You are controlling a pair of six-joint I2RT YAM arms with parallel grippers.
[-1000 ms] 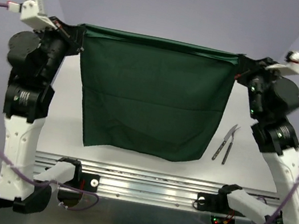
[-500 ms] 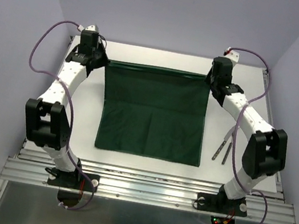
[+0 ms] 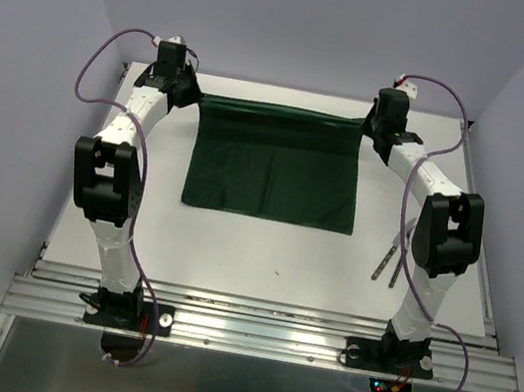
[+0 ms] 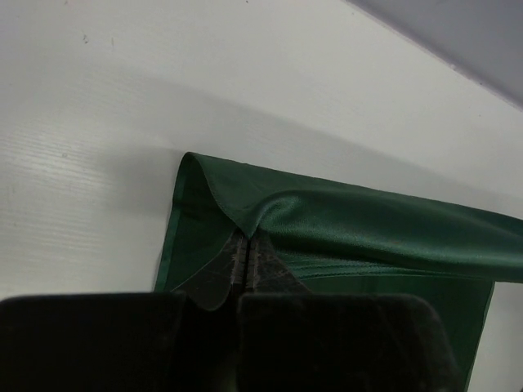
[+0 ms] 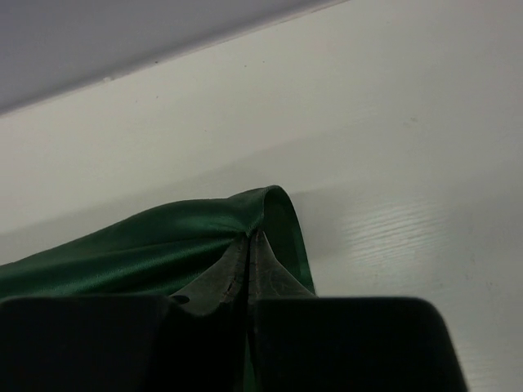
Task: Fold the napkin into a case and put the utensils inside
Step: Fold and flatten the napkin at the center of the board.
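Note:
The dark green napkin (image 3: 275, 168) lies spread on the white table (image 3: 234, 242), its far edge raised and pulled taut between both arms. My left gripper (image 3: 196, 98) is shut on the far left corner of the napkin (image 4: 327, 220). My right gripper (image 3: 367, 128) is shut on the far right corner of the napkin (image 5: 163, 245). In each wrist view the jaws stand pressed together with cloth pinched at their tips (image 4: 245, 238) (image 5: 248, 237). The utensils (image 3: 392, 262), two slim silver pieces, lie side by side at the right, partly hidden behind my right arm. No case shape shows.
Lilac walls close in the table on the left, back and right. A metal rail (image 3: 258, 333) with both arm bases runs along the near edge. Purple cables (image 3: 99, 56) loop off both wrists. A small dark speck (image 3: 276, 272) lies on the table's front.
Both arms have carried the napkin's held edge from high in the air down and toward the far side. The cloth now rests on the table, farther back than half a second ago.

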